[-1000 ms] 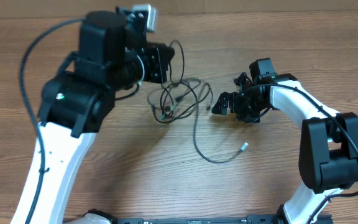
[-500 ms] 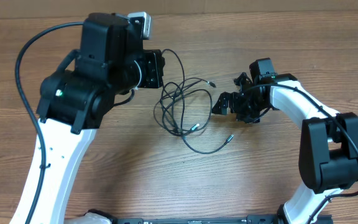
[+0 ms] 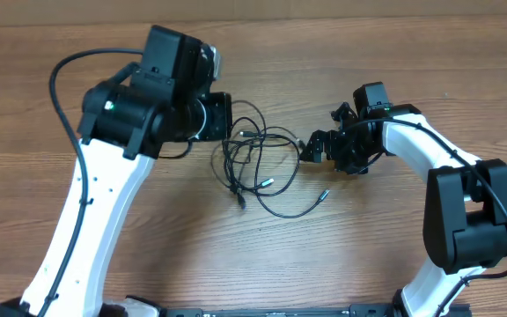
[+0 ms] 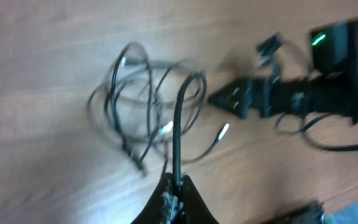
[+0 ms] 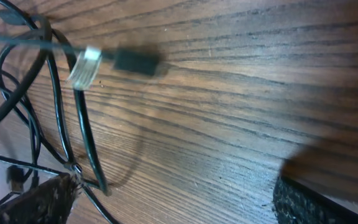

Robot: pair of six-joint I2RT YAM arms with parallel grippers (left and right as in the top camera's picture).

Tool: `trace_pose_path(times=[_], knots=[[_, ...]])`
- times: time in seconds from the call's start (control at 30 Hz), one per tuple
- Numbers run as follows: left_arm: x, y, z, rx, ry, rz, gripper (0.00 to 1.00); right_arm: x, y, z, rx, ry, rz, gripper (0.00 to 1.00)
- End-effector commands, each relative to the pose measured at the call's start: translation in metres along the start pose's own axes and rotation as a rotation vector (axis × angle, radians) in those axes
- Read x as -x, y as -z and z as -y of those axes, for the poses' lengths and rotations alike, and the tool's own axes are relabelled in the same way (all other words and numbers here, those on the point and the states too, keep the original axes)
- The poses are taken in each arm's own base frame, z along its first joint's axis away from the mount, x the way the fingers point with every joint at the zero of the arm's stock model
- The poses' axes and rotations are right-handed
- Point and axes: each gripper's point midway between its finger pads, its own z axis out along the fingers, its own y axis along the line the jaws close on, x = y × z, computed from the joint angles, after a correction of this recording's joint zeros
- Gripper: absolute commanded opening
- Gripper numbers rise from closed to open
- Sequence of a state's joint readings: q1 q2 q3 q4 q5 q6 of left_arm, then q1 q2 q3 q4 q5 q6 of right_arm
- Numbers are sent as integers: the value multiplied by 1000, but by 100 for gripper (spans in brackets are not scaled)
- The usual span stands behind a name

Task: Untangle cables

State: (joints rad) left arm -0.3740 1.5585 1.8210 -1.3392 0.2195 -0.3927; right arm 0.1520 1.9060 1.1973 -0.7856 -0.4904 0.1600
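The cables [image 3: 255,164] are thin black cords lying in a loose tangle of loops on the wooden table, between the two arms. My left gripper [image 3: 225,121] sits at the tangle's upper left, lifted above the wood. In the left wrist view it [image 4: 175,186] is shut on one black cord [image 4: 178,124] that rises out of the tangle [image 4: 143,107]. My right gripper [image 3: 312,144] stands open at the tangle's right edge. In the right wrist view its fingers [image 5: 39,202] are spread wide and low over the wood, with cord loops [image 5: 59,118] beside the left finger and a silver plug [image 5: 86,66] just ahead.
One loose cord end with a small silver plug [image 3: 323,195] trails to the lower right of the tangle. Thick black arm cables [image 3: 69,66] arch over the left arm. The table's far edge [image 3: 324,18] runs along the top.
My left arm has come down toward the tangle with the cord in its grip. The loops were dragged and drawn in, and the trailing plug end slid left. The right arm stayed put.
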Motion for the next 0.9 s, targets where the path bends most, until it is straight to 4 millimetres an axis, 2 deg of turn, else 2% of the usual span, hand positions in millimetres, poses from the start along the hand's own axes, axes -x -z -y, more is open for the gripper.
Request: trace_pose_path(times=[0.0, 0.23, 0.43, 0.63, 0.77, 0.87], knots=[[-15, -17, -6, 46, 14, -96, 4, 2, 8, -5, 5, 16, 26, 100], [-61, -60, -21, 142, 15, -319, 4, 2, 8, -5, 5, 16, 26, 100], [-76, -97, -10, 135, 49, -318, 4, 2, 8, -5, 5, 16, 26, 100], [-88, -107, -2, 138, 45, -333, 5, 2, 8, -5, 6, 15, 26, 100], [-97, -107, 0, 142, 51, -360, 5, 2, 8, -5, 8, 15, 26, 100], [-107, -105, 0, 155, 45, -394, 4, 0, 9, -13, 54, 17, 18, 100]])
